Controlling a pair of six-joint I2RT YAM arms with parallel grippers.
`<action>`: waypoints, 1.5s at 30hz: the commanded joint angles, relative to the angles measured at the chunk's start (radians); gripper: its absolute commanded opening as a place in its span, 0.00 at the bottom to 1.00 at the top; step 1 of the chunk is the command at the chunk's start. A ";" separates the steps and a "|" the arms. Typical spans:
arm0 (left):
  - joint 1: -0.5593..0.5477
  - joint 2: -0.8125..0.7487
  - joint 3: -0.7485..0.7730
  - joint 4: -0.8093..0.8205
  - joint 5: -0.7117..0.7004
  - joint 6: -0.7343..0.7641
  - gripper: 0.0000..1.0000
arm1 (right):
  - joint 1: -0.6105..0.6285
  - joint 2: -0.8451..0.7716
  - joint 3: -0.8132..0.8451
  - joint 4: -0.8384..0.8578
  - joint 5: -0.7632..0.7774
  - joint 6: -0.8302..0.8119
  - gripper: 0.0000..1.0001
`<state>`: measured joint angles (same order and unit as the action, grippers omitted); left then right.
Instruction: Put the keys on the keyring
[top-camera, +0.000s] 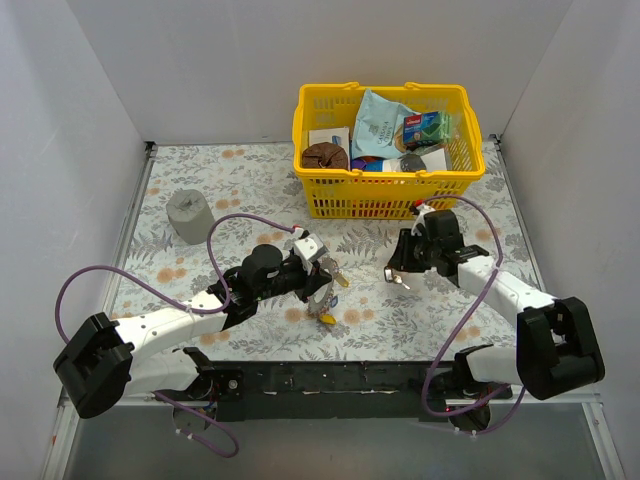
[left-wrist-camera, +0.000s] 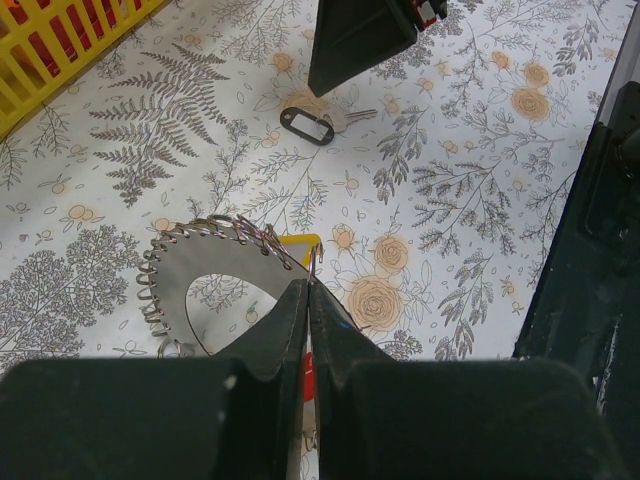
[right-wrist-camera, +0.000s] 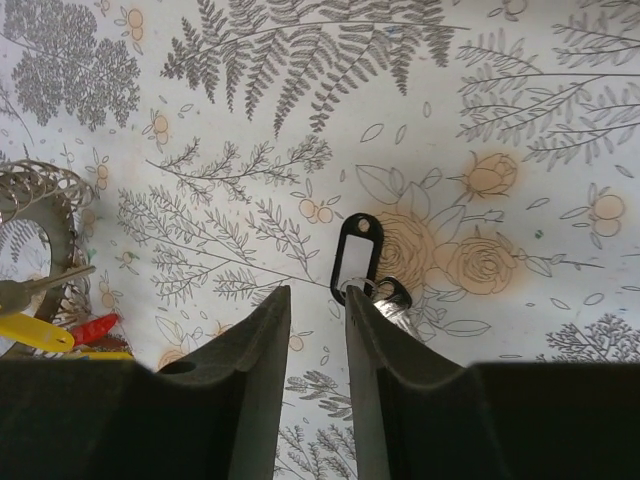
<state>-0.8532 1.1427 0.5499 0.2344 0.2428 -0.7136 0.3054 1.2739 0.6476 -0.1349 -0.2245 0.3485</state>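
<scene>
Keyring (left-wrist-camera: 172, 290), a large shiny silver metal ring with a wire-coiled rim: held up off the floral-patterned tablecloth (right-wrist-camera: 500, 120). The left gripper (left-wrist-camera: 308, 290) had its fingers pressed together on the ring's rim.

- A yellow-tagged key (right-wrist-camera: 35, 332) and a red-tagged key (right-wrist-camera: 95, 328) hung at the keyring's lower edge. Could not confirm that they were threaded on.
- One loose silver key with a black-framed oblong plastic tag (right-wrist-camera: 358, 258) lay flat on the cloth, to the robot's right of the keyring and apart from it.
- The yellow plastic basket (top-camera: 385, 195) stood beyond the keyring, on the far side, and took no part.

Right gripper (right-wrist-camera: 315, 295): fingers parted by a narrow gap, nothing between them, tips low over the cloth.

Relation that mattered: the loose key lay directly ahead of the right fingertips.
- The tag's long axis ran nearly in line with the way the fingers pointed, tilted slightly.
- The tag's hole end was farthest from the fingers.
- The small split ring and key blade were at the near end, partly hidden behind one fingertip.

Judgement:
- The right arm was much the nearer to this key. The left arm was taken up with the keyring.
- The gap looked only just wider than the tag, so a short forward and downward move would straddle it across its narrow width.
- Risk: a thin tag lying flat could slide on the cloth rather than lift.
- Task partly done. This key was not yet picked up.
</scene>
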 joint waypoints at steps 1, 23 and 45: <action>-0.006 -0.015 0.021 0.016 0.000 0.011 0.00 | 0.083 0.034 0.060 -0.078 0.127 -0.031 0.38; -0.006 -0.023 0.012 0.008 -0.004 0.016 0.00 | 0.236 0.234 0.126 -0.121 0.366 -0.019 0.33; -0.006 -0.031 0.004 0.003 -0.013 0.005 0.00 | 0.285 0.151 0.156 -0.104 0.330 -0.078 0.01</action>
<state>-0.8536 1.1431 0.5499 0.2314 0.2428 -0.7113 0.5766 1.4738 0.7631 -0.2531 0.1158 0.2939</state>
